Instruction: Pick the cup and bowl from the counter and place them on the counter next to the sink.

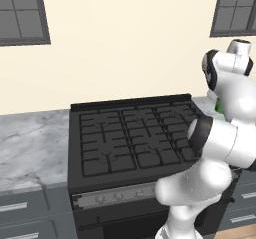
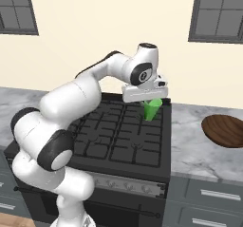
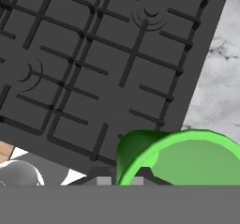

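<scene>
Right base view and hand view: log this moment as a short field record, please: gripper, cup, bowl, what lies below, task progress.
gripper: shut on the cup, raised above the stove
cup: bright green, hanging below the hand, lifted clear of any surface; its rim fills the lower right of the hand view
bowl: dark wood, resting on the marble counter right of the stove, untouched
below the cup: black gas stove, near its right edge
task progress: cup picked, not placed; bowl not yet picked

The white arm rises from the base, bends at the elbow and reaches forward, wrist level, hand pointing straight down. The tool (image 2: 151, 106) is clamped shut on the cup (image 2: 152, 108), held aloft.
</scene>
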